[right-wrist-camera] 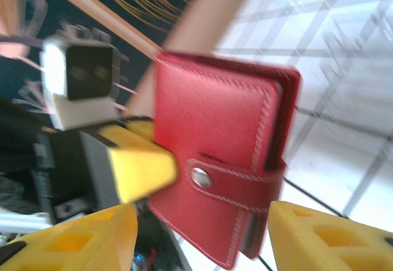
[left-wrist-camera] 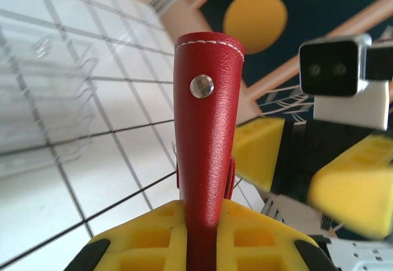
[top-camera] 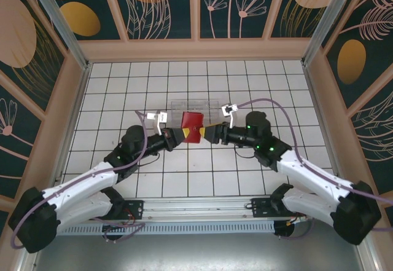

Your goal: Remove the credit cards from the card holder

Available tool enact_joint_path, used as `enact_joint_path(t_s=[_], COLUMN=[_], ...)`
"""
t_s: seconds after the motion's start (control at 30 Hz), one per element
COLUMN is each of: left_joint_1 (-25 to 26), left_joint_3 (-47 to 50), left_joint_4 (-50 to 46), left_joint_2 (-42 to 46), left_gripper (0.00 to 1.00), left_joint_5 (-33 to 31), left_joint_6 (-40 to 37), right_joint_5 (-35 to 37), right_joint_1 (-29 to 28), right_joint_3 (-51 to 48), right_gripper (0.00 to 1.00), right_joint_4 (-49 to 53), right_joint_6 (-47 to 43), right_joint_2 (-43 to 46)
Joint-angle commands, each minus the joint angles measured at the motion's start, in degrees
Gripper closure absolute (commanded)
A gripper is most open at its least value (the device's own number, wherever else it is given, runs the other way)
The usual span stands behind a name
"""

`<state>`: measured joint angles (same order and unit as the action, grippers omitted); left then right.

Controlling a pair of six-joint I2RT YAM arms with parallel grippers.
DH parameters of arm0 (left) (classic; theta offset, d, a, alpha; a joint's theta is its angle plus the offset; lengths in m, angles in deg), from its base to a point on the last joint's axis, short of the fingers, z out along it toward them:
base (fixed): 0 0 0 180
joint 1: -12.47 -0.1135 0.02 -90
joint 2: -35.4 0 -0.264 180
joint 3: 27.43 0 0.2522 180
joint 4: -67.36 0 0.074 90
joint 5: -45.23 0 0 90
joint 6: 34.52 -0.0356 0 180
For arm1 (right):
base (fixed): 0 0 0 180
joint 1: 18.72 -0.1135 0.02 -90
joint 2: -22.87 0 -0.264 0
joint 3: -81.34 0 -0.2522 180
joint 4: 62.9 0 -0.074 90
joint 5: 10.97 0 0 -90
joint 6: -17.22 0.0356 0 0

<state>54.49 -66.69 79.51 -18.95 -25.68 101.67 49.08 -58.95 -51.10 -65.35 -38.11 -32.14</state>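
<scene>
Red leather marks the card holder (top-camera: 192,127), which sits about midway between the left and right edges of the white tiled desk (top-camera: 123,86), just in front of a clear plastic tray (top-camera: 196,106) that lies toward the far edge. The holder is folded shut, with its snap tab (right-wrist-camera: 233,182) wrapped across the open side and the metal stud (left-wrist-camera: 201,86) pressed in.

The left end effector (top-camera: 176,137) reaches in from the near-left and is pinched on the holder. In the left wrist view its yellow fingers (left-wrist-camera: 141,243) clamp the lower end of the wallet, which stands upright and edge-on between them.

The right end effector (top-camera: 209,133) comes in from the near-right and faces the left one across the holder. Its jaws are spread. In the right wrist view its two yellow fingers (right-wrist-camera: 80,240) sit wide apart below the wallet's stitched face, and neither clearly presses on it. The left wrist view shows them apart as well, just to the side of the holder.

The holder's lower edge does not touch the desk.
</scene>
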Motion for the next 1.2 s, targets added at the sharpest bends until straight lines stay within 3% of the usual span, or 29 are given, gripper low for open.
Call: enact_joint_path(t_s=[0.0,0.13,0.27,0.47,0.57,0.77,0.9,1.0,1.17], left_joint_1=[0.42,0.39,0.37,0.35,0.4,0.4,0.35,0.4,0.36], left_joint_3=[-3.99,-8.99,-13.01,-14.97,-15.33,-17.39,-16.89,-16.34,-16.61], left_joint_4=[2.57,3.63,5.46,2.74,4.04,5.06,4.61,5.83,8.97], left_joint_2=[2.42,1.48,0.1,2.87,2.7,1.19,2.78,2.68,0.87], left_gripper=[1.0,1.0,1.0,1.0,1.0,1.0,1.0,1.0,1.0], left_joint_5=[8.12,18.51,25.21,23.02,24.87,28.89,26.99,26.84,29.6], left_joint_6=[-9.2,-11.95,-12.03,-14.89,-14.24,-13.08,-14.34,-14.08,-11.68], right_joint_5=[-2.87,-4.08,-2.4,1.54,0.76,-2.1,4.19,6.99,1.77], right_joint_1=[0.07,-0.11,-0.2,-0.29,-0.27,-1.08,-1.17,-1.17,-1.17], right_joint_3=[0.3,0.85,4.15,3.27,3.52,8.38,7.02,2.58,4.6], right_gripper=[0.38,0.36,0.37,0.35,0.29,0.29,0.3,0.26,0.24], right_joint_4=[-10.49,-18.41,-14.63,-14.58,-15.17,-11.5,-9.93,-15.26,-15.34], right_joint_6=[-1.06,-0.35,-2.33,-4.89,-5.19,-6.6,-8.25,-8.6,-7.29], right_joint_2=[3.45,5.37,5.59,10.52,11.22,8.65,12.27,15.69,12.39])
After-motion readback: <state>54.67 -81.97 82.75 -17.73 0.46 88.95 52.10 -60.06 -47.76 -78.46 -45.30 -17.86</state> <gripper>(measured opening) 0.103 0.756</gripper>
